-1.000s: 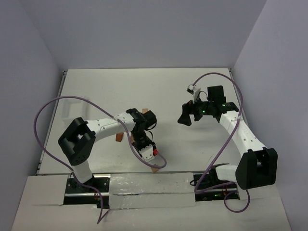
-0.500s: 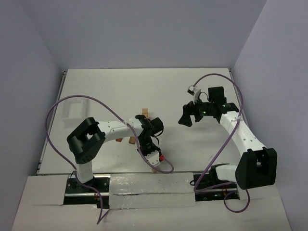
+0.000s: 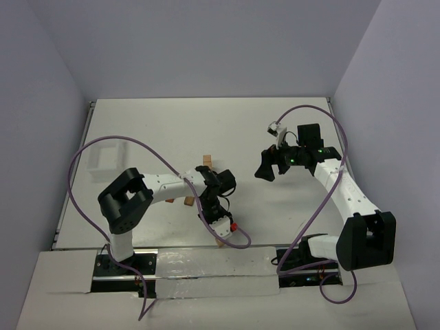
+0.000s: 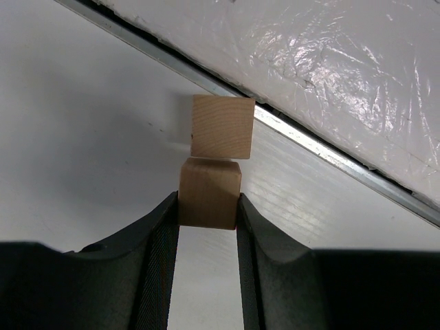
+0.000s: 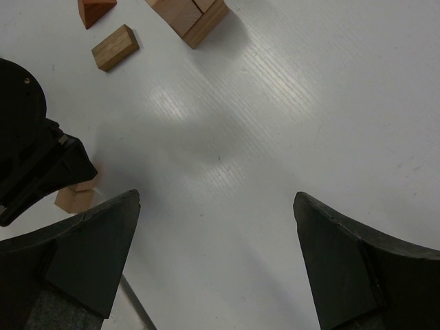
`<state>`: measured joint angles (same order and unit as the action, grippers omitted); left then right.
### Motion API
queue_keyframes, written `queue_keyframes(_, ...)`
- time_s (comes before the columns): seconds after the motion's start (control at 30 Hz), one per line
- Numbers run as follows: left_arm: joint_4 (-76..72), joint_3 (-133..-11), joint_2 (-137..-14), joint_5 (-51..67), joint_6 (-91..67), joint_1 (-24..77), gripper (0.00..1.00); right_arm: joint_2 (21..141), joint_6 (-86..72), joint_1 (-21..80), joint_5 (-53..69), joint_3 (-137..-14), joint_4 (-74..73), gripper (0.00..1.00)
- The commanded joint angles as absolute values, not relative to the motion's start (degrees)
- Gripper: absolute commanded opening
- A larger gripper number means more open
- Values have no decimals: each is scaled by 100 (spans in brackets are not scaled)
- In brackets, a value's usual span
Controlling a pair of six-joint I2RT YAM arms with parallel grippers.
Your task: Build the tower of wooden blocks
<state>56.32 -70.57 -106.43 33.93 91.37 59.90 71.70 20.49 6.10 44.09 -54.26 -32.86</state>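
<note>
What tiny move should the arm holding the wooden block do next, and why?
Probably nudge the held block a touch rightward in the left wrist view before letting go. The left gripper is clamped on it close to the other block, which sits slightly off to the right. Whether the two touch, I cannot tell.

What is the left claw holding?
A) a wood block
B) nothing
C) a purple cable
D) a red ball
A: the left wrist view shows the left claw pinching a tan block between its fingers, with a second block just beyond it.
</note>
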Motion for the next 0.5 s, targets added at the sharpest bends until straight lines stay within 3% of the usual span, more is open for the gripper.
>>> queue_keyframes(0.0,5612,-7094,-10661,3643,9193,6086,31,7102,2118,567,4540,-5586,-3296,100)
queue_keyframes(0.47,5669,-7056,-10698,3748,9139,6117,44,7139,2127,554,4544,-5581,-3296,100)
